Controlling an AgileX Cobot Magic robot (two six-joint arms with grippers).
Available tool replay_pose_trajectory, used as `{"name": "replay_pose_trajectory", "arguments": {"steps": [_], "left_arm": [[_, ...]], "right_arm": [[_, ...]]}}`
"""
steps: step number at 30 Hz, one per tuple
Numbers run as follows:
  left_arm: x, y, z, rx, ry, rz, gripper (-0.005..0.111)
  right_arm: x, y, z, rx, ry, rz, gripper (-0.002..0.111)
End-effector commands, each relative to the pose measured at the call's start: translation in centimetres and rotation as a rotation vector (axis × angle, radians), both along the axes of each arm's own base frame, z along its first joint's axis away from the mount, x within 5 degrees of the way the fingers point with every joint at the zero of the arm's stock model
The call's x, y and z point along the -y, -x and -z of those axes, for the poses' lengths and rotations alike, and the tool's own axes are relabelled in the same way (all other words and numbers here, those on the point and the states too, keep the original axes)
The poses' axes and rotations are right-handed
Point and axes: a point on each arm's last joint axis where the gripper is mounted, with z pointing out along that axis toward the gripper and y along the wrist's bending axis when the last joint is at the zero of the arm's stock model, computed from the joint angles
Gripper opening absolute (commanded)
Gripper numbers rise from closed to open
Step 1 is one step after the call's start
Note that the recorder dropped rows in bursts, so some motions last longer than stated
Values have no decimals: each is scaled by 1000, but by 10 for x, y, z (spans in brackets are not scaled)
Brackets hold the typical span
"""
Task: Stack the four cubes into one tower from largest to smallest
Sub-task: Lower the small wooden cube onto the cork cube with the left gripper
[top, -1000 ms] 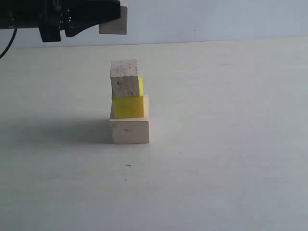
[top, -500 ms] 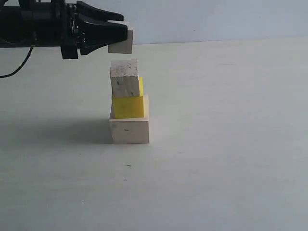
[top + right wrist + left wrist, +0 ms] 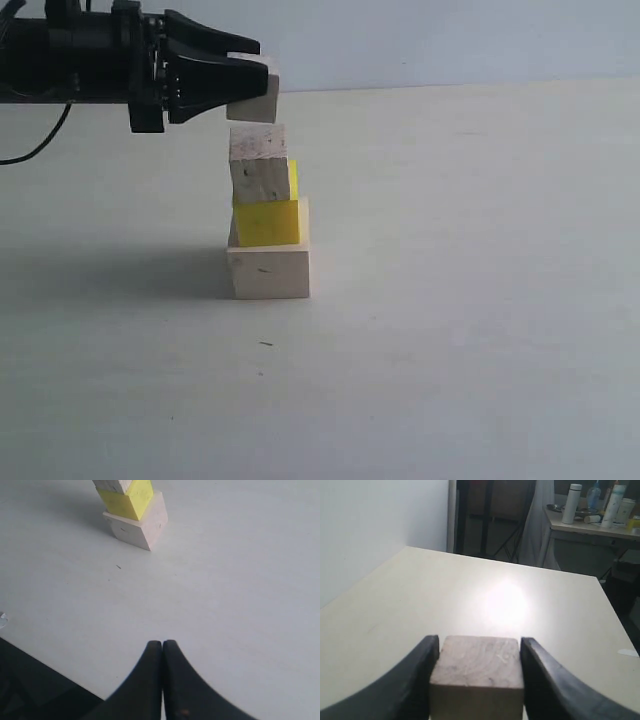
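A stack of three stands on the table: the large pale wood cube (image 3: 270,273) at the bottom, the yellow cube (image 3: 268,220) on it, the speckled tan cube (image 3: 259,163) on top. My left gripper (image 3: 250,76) comes in from the left, shut on the greyish-white cube (image 3: 256,100), whose underside is still a little above the tan cube's top. In the left wrist view that small cube (image 3: 478,669) fills the gap between the black fingers (image 3: 417,680). My right gripper (image 3: 162,645) is shut on nothing, away from the pale cube (image 3: 137,524) and the yellow cube (image 3: 127,499).
The white table (image 3: 460,300) stretches around the stack. A side table with bottles (image 3: 592,515) stands beyond the table's far edge in the left wrist view. A dark table edge (image 3: 45,680) shows near the right gripper.
My left gripper has come down and slightly right with the greyish-white cube, from above and left of the stack to right over the tan cube. The stack has not moved.
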Motion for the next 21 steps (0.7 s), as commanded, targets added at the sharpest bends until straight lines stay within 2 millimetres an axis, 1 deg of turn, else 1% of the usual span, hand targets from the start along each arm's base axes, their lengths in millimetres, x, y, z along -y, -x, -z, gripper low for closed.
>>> {"name": "replay_pose_trajectory", "arguments": {"steps": [1,4,15,21], "left_arm": [[3,-6,12,-41,23,-6,0],[5,-8,18,-61,25,-7,0],[8,-8,19,-53,11,12,0],[14,-4,20,-50,-4,41,0]], "right_arm": [[1,1,0,13,-10,-3,0],[1,1,0,13,-10,-3,0],[0,1,-1,15,-12,-3,0],[0,1,-1,16,-11,-4,0]]}}
